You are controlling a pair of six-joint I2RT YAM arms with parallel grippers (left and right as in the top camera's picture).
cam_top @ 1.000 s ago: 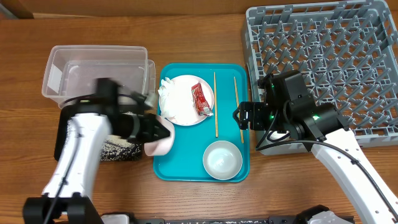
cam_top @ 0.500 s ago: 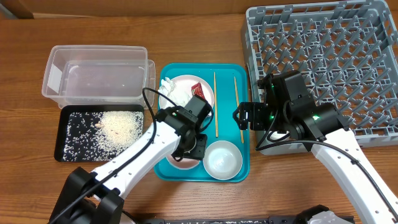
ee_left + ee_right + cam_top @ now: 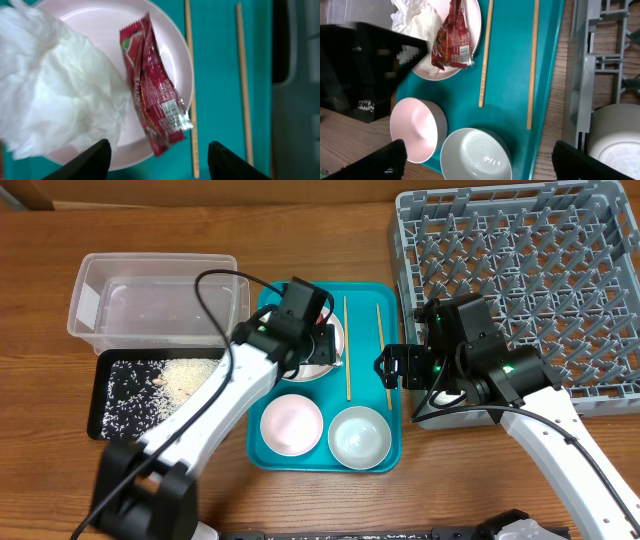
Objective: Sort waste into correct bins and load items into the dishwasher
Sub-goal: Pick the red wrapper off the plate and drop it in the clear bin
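Left tool (image 3: 157, 161): fingers apart, nothing between them, hovering over the small plate (image 3: 100, 20) on the far part of the teal tray (image 3: 365, 385).
Right tool (image 3: 482, 165): fingers apart, empty, held at the tray's right edge beside the rack (image 3: 540, 270).

On the plate:
- packet (image 3: 154, 107), right half, lying flat; its near end reaches the rim.
- napkin (image 3: 55, 95), left half, touching the packet's left edge.

Tub (image 3: 150, 305) and black tray (image 3: 125, 405) sit on the counter (image 3: 40, 480) left of the teal tray. The black tray holds rice. The tub looks empty, though its clear walls make that hard to confirm.

Judged step: picking waste off the plate, packet first.

Handling, judged:
- Packet is light, thin and slick foil, and will crinkle and slide on glazed china. Pinch across its narrow width mid-length, or at the near sealed end by the rim. Fingers must come down close to the plate.
- Napkin is soft and crushable. Any raised fold will do.
- Risk: catching napkin and packet together.
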